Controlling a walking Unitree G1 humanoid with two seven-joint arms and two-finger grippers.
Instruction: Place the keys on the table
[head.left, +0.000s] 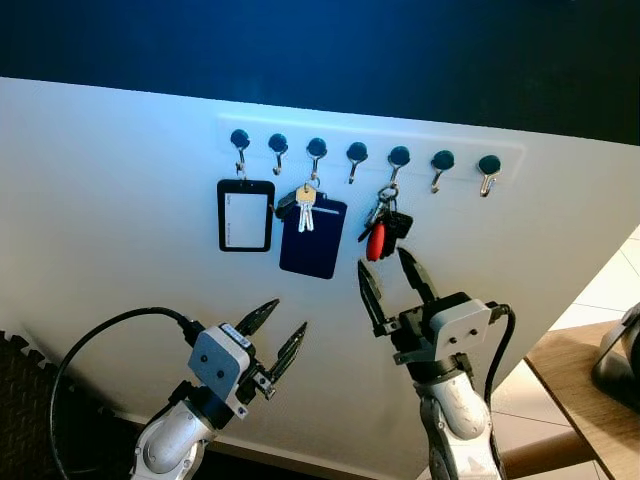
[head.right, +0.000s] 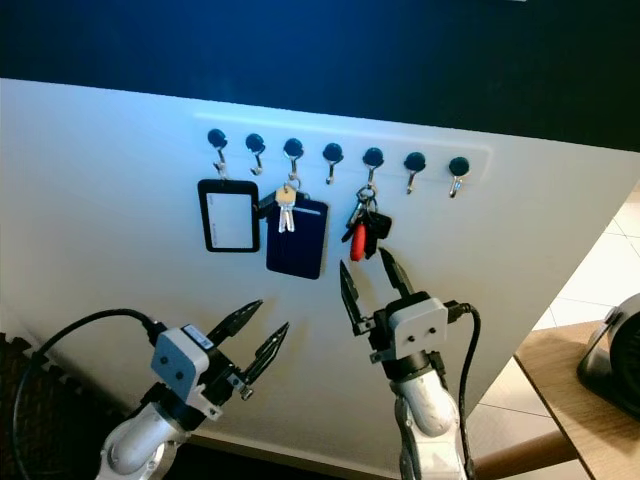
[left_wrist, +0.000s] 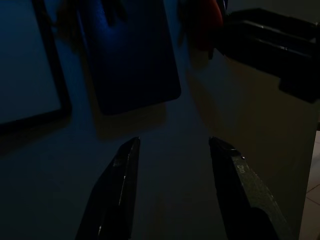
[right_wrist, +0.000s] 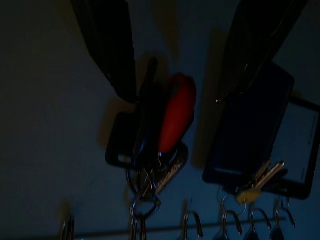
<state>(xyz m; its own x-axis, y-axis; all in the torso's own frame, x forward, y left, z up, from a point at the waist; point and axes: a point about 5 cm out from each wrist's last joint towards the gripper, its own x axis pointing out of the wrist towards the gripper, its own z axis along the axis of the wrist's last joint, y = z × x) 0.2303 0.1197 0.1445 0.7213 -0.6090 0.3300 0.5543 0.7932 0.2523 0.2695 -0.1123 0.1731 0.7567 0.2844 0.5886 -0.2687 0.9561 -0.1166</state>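
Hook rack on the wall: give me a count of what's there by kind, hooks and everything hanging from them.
Hooks: 7, first one
Key bunch with red fob: 1
Silver keys: 1 set
Dark blue card holder: 1
Black-framed badge holder: 1
Total: 7 hooks, 4 hanging items, 11 in all.
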